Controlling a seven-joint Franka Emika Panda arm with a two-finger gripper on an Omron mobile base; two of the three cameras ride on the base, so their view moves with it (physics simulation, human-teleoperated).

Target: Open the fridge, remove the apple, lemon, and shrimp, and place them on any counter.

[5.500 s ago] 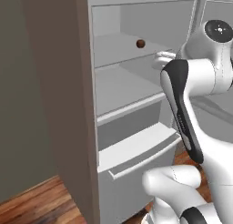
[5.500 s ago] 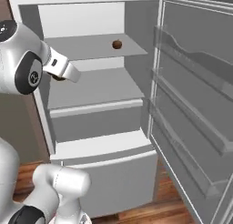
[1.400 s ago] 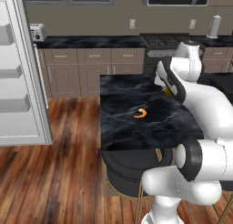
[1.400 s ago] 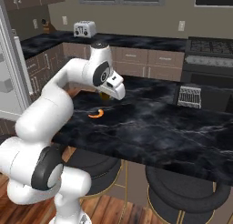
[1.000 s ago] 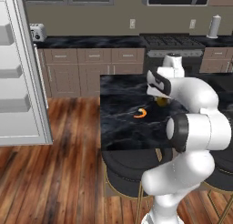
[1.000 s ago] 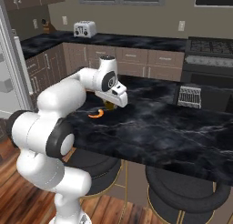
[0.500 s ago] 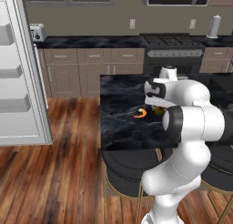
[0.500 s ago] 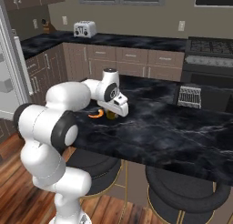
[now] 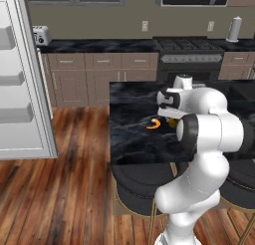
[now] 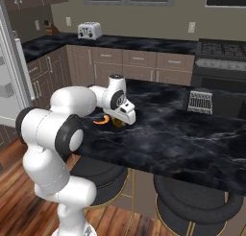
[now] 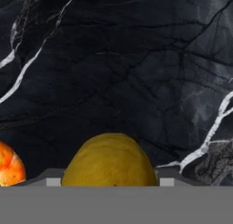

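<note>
- Gripper (image 10: 126, 121) is lowered to the counter (image 10: 192, 134); in the hand view the lemon (image 11: 109, 160) sits directly between the jaws, so I judge it closed on the fruit, though the finger contact itself is hidden.
- Lemon shows in the right base view as a yellow edge under the hand (image 10: 118, 123), at or just above the marble top; whether it rests on the stone cannot be told.
- Placement reads as a set-down: the hand is carried low so the round fruit does not drop and roll.
- Shrimp (image 9: 154, 123) lies on the counter just beside the lemon, at about 9 o'clock from it in the hand view, apart from the jaws.
- Judged reason for that spot: delivered items are grouped near the island's near edge, within reach.
- Lemon's long axis runs along the gripper's line of sight, its dome toward 12 o'clock in the hand view.
- Shrimp's curl opens toward roughly 10 o'clock in the left base view.
- Fridge (image 9: 22, 79) stands open at 9 o'clock of the island.
</note>
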